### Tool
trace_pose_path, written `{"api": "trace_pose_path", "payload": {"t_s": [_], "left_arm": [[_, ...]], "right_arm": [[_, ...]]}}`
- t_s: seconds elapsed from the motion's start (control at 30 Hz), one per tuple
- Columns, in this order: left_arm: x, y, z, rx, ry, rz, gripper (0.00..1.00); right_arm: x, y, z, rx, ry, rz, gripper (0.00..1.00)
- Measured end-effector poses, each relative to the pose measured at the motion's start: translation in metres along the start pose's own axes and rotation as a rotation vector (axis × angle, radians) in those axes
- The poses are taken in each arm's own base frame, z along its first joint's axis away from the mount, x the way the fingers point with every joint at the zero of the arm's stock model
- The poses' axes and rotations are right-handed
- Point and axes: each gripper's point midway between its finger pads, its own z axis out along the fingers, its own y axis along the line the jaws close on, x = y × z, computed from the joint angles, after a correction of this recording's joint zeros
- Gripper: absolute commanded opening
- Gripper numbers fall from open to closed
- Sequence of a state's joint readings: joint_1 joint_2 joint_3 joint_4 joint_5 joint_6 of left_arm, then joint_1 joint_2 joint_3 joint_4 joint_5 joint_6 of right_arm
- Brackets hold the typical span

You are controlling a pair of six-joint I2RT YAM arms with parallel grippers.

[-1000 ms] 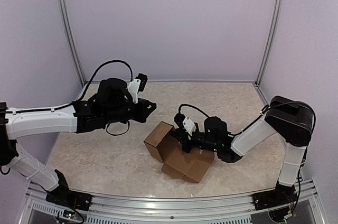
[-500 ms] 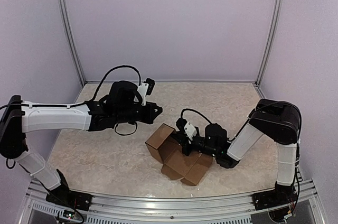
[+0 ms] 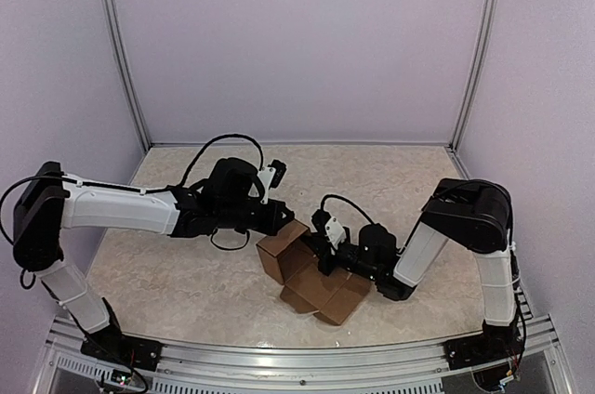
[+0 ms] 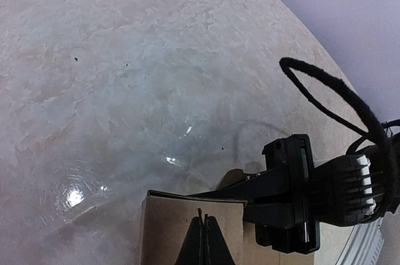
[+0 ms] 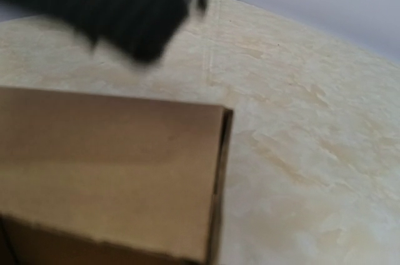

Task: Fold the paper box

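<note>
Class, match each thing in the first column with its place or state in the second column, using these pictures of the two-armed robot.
1. brown cardboard paper box
2. left gripper
3. right gripper
4. beige marbled table

A. shut, tips at the box's left flap
B. partly folded, flaps standing open
C. shut on a panel near the box's middle
D. lying under the box

Pairs: 1-B, 2-A, 3-C, 4-D

You had paper box [image 3: 311,269] on table [image 3: 167,273], toward near edge. Left gripper [image 3: 286,220] sat just behind box's raised left wall, tips over its top edge. Right gripper [image 3: 330,250] sat right of that wall, above box's flat panels. Left arm stretched left of box; right arm lay right of it.
</note>
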State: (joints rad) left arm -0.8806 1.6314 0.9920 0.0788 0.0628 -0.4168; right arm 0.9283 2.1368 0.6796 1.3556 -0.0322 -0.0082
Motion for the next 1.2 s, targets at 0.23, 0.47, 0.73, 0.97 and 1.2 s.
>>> {"api": "trace_pose_path", "payload": {"t_s": [0.23,0.47,0.73,0.97,1.2], "left_arm": [[0.019,0.006,0.015,-0.011,0.054,-0.004,0.0],[0.018,0.006,0.021,-0.01,0.053,-0.007,0.0],[0.017,0.003,0.024,-0.008,0.051,-0.005,0.0],[0.02,-0.003,0.027,0.004,0.06,0.003,0.0],[0.02,-0.004,0.028,0.003,0.06,0.004,0.0]], "right_arm": [[0.003,-0.001,0.0,0.006,-0.008,0.01,0.0],[0.005,0.0,0.0,0.006,-0.017,0.013,0.0],[0.005,0.0,0.0,0.006,-0.024,0.014,0.12],[0.026,0.001,-0.001,0.007,0.041,0.027,0.25],[0.028,0.0,0.002,0.009,0.045,0.03,0.33]]}}
